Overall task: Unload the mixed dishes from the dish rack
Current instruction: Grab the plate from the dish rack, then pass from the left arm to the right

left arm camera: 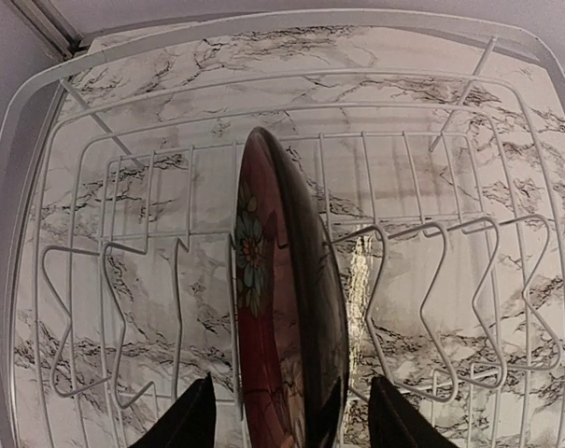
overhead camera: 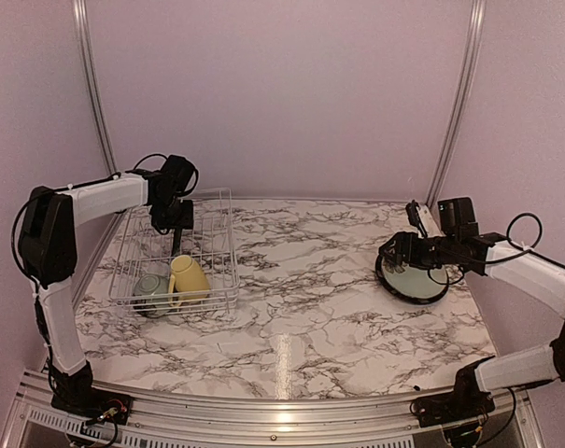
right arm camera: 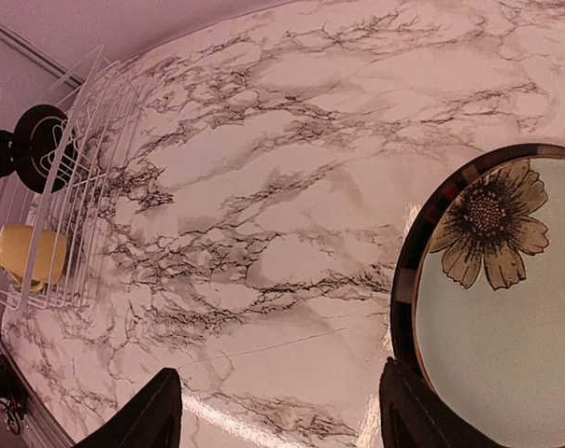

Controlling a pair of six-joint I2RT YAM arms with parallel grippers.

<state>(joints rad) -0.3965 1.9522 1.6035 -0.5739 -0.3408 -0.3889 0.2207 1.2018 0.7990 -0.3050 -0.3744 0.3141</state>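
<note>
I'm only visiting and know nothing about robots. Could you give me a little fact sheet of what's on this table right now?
surface: marble-patterned table
dish rack: white wire, on the table's left side
in rack: red floral plate upright in a slot; yellow mug; pale-green bowl
out of rack: pale flower plate, flat on the table at right
left fingers: open, one on each side of the red floral plate
right fingers: open, over the table by the pale flower plate

We find the white wire dish rack (overhead camera: 233,252) on the left of the marble-patterned table (overhead camera: 301,308). At its near end sits the pale yellow handled mug (overhead camera: 189,277), with the small pale-green bowl (overhead camera: 151,289) just left of it. Behind them the red patterned round plate (left arm camera: 282,327) stands in a slot. The pale dark-rimmed round plate (overhead camera: 413,278) lies flat on the table at far right.
</note>
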